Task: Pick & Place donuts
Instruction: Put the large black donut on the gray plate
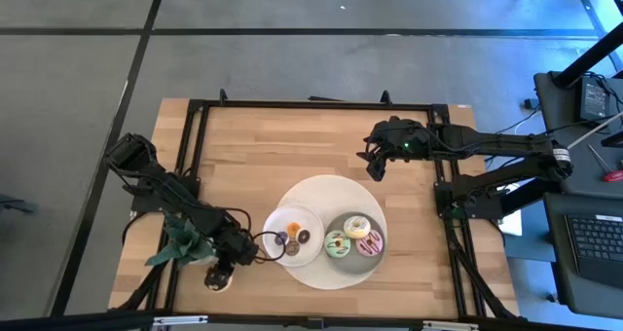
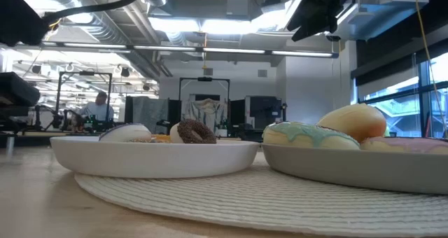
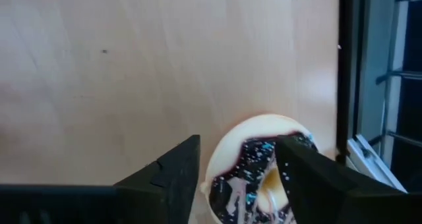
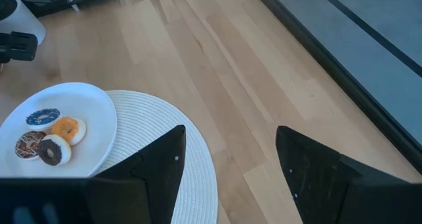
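The sprinkled chocolate donut [image 3: 254,174] lies flat on the bare wood near the table's near left corner [image 1: 219,281]. My left gripper [image 3: 239,145] hangs open right above it [image 1: 220,269], one finger on either side. The white plate [image 1: 282,248] carries several mini donuts [image 1: 293,238]. The grey plate [image 1: 343,260] holds the green [image 1: 338,243], white [image 1: 357,226] and pink [image 1: 370,242] donuts. My right gripper [image 4: 227,148] is open and raised over the table's far right part [image 1: 375,163], away from all donuts. My left gripper comes at the sprinkled chocolate donut from above, pointing down. One finger [image 3: 303,178] overlaps the donut's rim [image 3: 277,155] in the wrist view. The other finger [image 3: 175,178] stands clear of it. I cannot tell whether the gripper touches the donut, which lies flat on the table.
Both plates sit on a round white woven mat [image 1: 331,190] at the table's middle near side. A green leafy plant [image 1: 181,239] lies next to the left arm. A black frame [image 1: 311,105] runs along the table's edges. Bare wood [image 1: 273,146] stretches across the far half.
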